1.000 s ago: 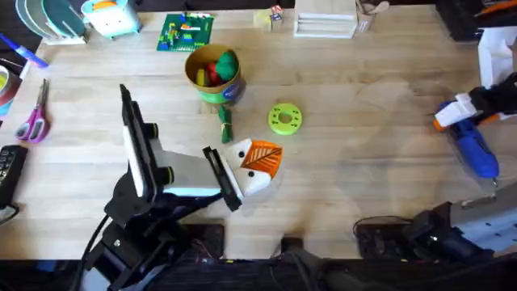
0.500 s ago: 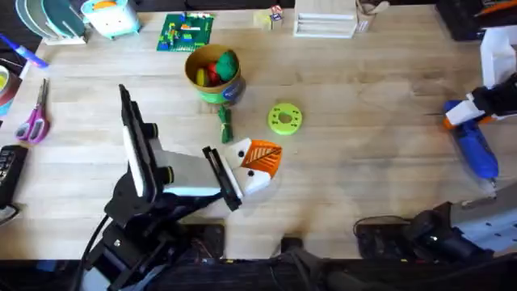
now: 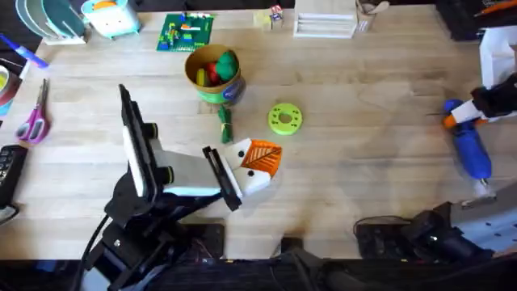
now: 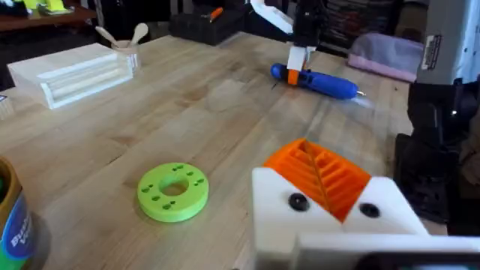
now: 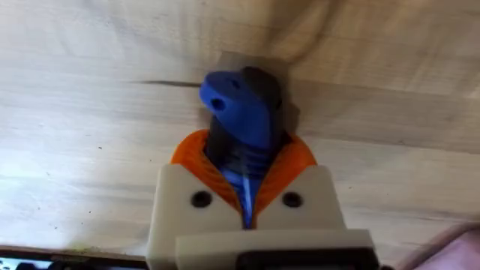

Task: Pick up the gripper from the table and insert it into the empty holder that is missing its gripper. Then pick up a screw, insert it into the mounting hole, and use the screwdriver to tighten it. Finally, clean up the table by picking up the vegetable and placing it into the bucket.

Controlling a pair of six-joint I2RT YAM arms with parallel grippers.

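The right gripper (image 3: 462,115) is sitting at the right edge of the overhead frame, its arm cut off there. In the right wrist view its pads are covering the screwdriver (image 5: 238,124) below the blue cap. The bucket (image 4: 13,225) is getting clipped at the lower left of the left wrist view. The vegetable (image 3: 225,125) is showing too small to make out.

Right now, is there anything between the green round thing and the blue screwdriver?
No. In the overhead view only bare table lies between the lime-green disc and the screwdriver.
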